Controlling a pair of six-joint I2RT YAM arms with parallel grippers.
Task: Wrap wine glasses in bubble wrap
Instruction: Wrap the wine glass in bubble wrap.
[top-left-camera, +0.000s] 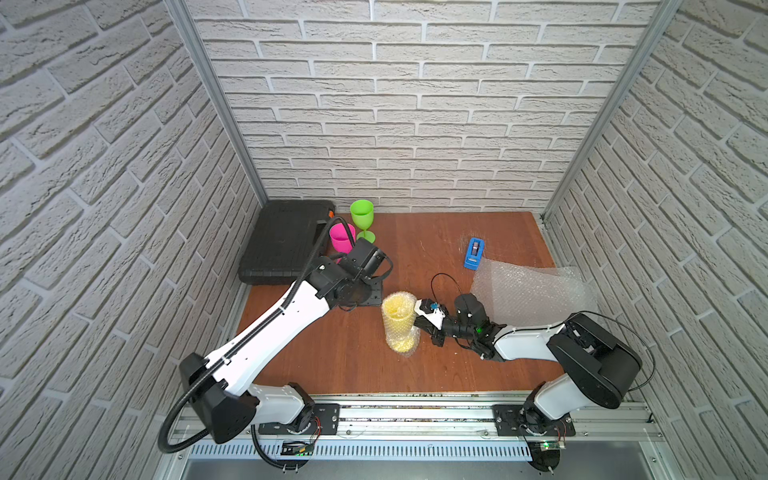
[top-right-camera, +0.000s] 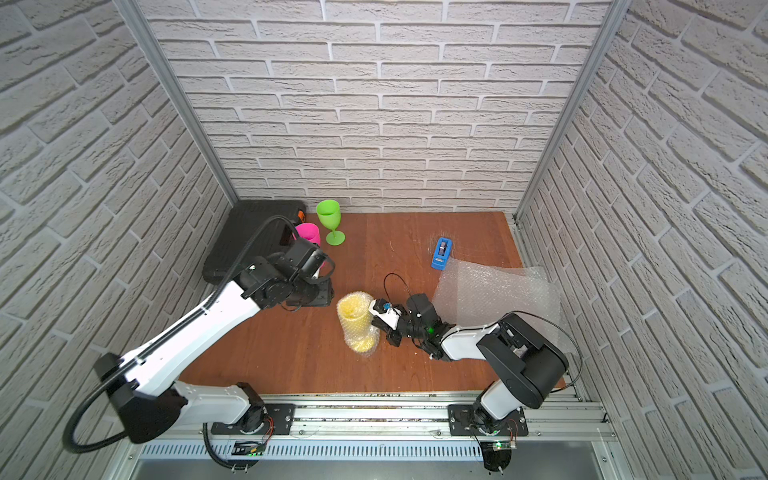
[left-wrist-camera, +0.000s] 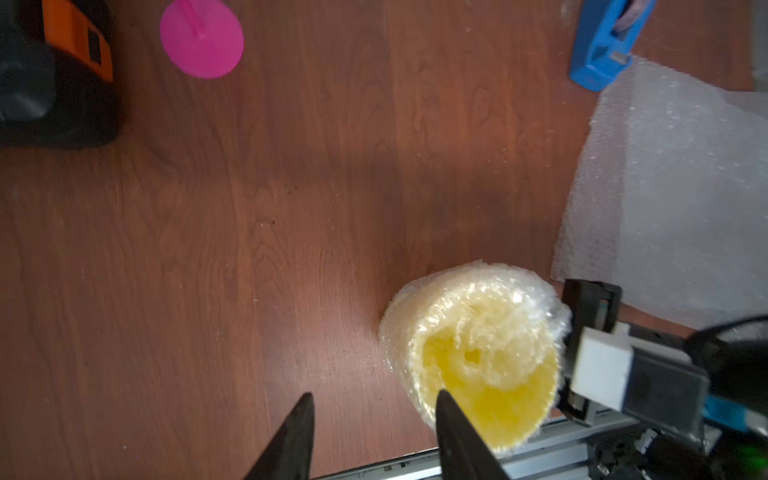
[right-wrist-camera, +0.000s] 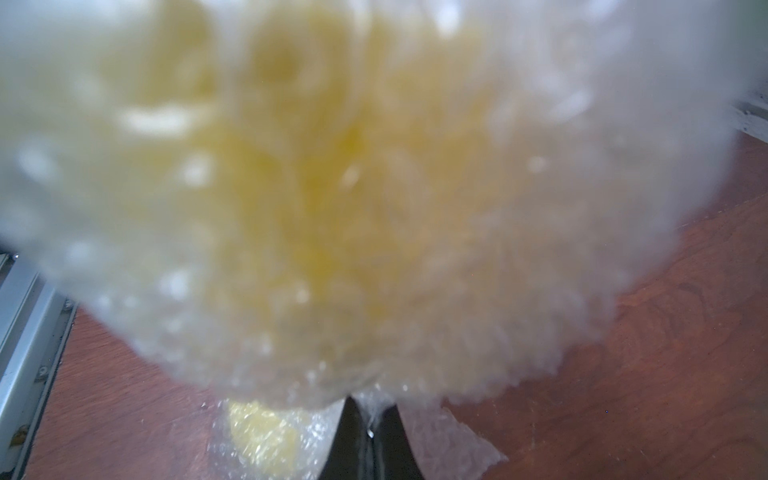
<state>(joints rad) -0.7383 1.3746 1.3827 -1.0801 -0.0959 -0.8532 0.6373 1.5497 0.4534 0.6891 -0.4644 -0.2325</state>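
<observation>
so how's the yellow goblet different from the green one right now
The yellow goblet is rolled in bubble wrap; the green goblet is bare. The yellow goblet stands out in the middle with the right gripper pinching its wrap; the green goblet stands far back beside the pink goblet, with nothing touching it. Both stand mouth up.

One pink goblet (top-left-camera: 341, 237), one lime green goblet (top-left-camera: 361, 214), one yellow goblet (top-left-camera: 395, 311): three altogether. One tape dispenser (top-left-camera: 474, 253), one black case (top-left-camera: 284, 241). Loose bubble wrap (top-left-camera: 536, 295): layers uncountable.
</observation>
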